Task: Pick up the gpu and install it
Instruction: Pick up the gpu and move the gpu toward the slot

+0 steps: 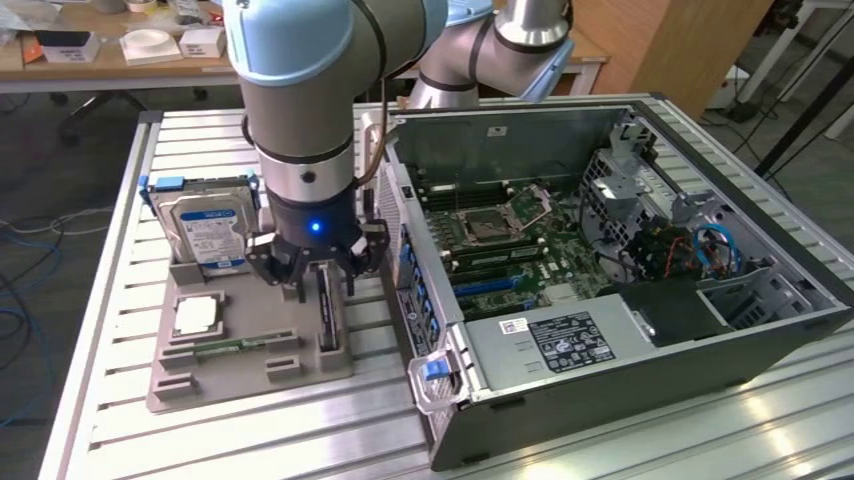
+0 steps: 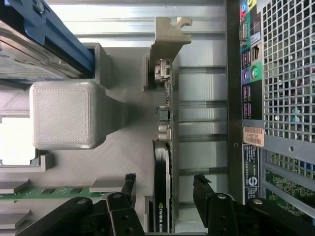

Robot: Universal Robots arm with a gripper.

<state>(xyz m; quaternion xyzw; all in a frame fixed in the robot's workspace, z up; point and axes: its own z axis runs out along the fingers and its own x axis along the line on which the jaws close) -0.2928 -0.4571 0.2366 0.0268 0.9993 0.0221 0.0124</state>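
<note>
Hidden behind the gripper [image 1: 315, 278], exterior view: twelve-o'clock end of the gpu [image 1: 328, 320]. Cut off at the wrist view's edge: lettering on the cooler [image 2: 161, 216], bases of the gripper fingers [image 2: 129, 187]. Hidden behind the arm [image 1: 300, 90]: three-o'clock edge of the hard drive [image 1: 207, 228]. Too small to read: hard drive label, power supply label [image 1: 571, 338] at seven o'clock in the case [image 1: 641, 400]. Cut off at eleven o'clock: desk [image 1: 80, 65].
</note>
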